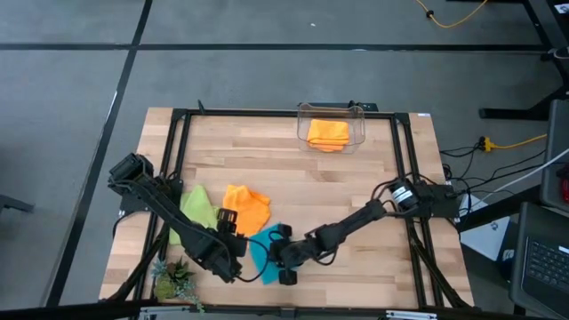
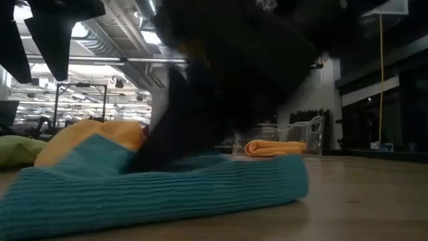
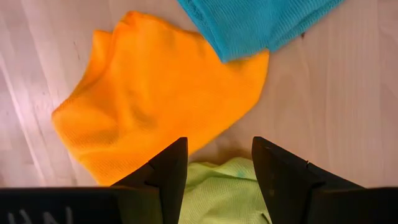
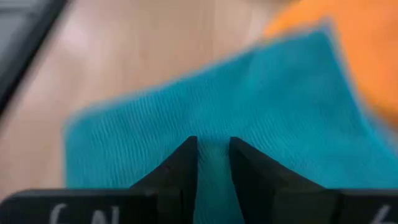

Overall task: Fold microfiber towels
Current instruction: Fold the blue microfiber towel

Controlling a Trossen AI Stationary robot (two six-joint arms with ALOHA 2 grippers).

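Progress looks to stand at roughly a quarter, judged from how the cloths lie. One orange towel [image 1: 328, 134] sits folded in the clear bin [image 1: 302, 124] at the far side of the table [image 1: 356, 191], right of centre; that one seems finished.

Three towels are left, all at the near left. The loose orange towel [image 1: 246, 206] lies crumpled, with the green towel [image 1: 197, 204] just to its left and the blue towel [image 1: 260, 249] just nearer and to its right, the blue one's corner overlapping the orange. Neither the orange nor the green shows any neat fold.

Work at present is on the blue towel. The right gripper [image 4: 213, 163] is down on it, fingers narrowed to a slim gap with blue cloth running up between them; it appears to be pinching a ridge of that towel, though whether the grip is firm yet I cannot tell. From the low view the blue towel's near edge looks doubled over in a thick roll, so a fold may be under way.

The left gripper [image 3: 216, 171] hovers over the spot where the green and orange towels meet, jaws well apart and holding nothing.

A small plant [image 1: 174, 279] stands at the near left corner.
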